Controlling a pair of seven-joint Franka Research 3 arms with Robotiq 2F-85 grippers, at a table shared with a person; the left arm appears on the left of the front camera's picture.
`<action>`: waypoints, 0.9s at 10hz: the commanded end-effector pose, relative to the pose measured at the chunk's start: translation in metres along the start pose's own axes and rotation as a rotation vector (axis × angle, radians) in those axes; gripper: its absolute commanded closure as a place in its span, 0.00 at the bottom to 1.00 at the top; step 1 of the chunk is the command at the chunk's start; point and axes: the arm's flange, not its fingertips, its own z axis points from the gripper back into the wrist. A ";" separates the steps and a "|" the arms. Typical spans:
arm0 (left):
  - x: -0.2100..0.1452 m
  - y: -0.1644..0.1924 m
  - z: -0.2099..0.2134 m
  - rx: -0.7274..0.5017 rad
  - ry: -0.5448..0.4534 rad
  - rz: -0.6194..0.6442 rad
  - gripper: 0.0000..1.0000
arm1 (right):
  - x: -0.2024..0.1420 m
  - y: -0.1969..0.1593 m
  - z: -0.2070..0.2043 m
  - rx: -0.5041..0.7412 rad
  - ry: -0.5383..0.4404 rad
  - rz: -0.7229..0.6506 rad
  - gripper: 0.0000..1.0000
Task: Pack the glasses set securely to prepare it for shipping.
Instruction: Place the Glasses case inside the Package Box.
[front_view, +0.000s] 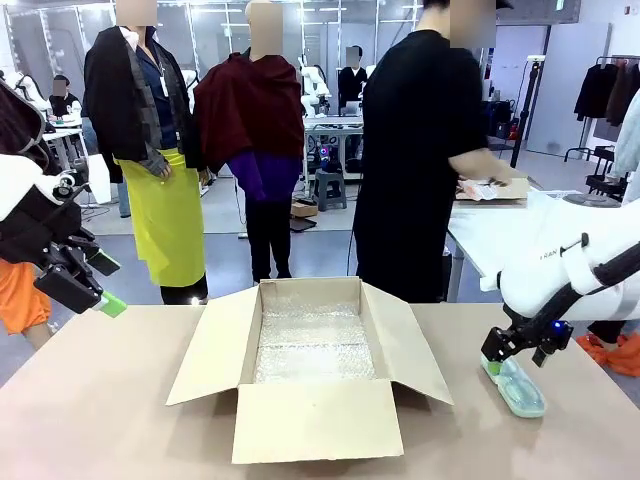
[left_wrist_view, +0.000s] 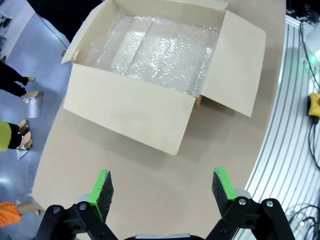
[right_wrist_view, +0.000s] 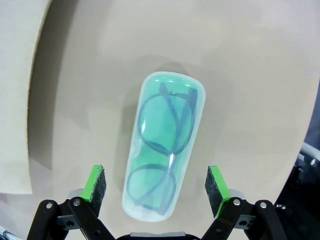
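Observation:
A pale mint green glasses case (right_wrist_view: 163, 147) lies flat on the tan table, dark eyeglasses showing through its lid. My right gripper (right_wrist_view: 158, 189) hangs open just above it, green pads (right_wrist_view: 97, 183) on either side of the case's near end. In the front view the case (front_view: 522, 388) lies right of the box, under the right gripper (front_view: 497, 366). My left gripper (front_view: 108, 297) is open and raised at the table's far left; its wrist view shows its fingers (left_wrist_view: 101, 189) empty above bare table. The pinkish-red case is out of view.
An open cardboard box (front_view: 312, 345) lined with clear bubble wrap (left_wrist_view: 155, 52) sits mid-table, flaps spread. A person in black stands behind it, turned toward a white side table (front_view: 500, 235). The table's metal edge (left_wrist_view: 287, 140) lies near the left gripper.

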 end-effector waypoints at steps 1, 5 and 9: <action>0.000 0.001 0.001 0.006 -0.003 -0.009 0.00 | 0.012 -0.007 -0.012 0.018 0.039 -0.050 0.00; 0.000 0.001 0.001 0.006 -0.003 -0.009 0.00 | 0.018 -0.014 -0.037 0.047 0.085 -0.089 0.00; 0.000 0.001 0.001 0.006 -0.003 -0.009 0.00 | 0.019 -0.015 -0.041 0.071 0.090 -0.116 0.20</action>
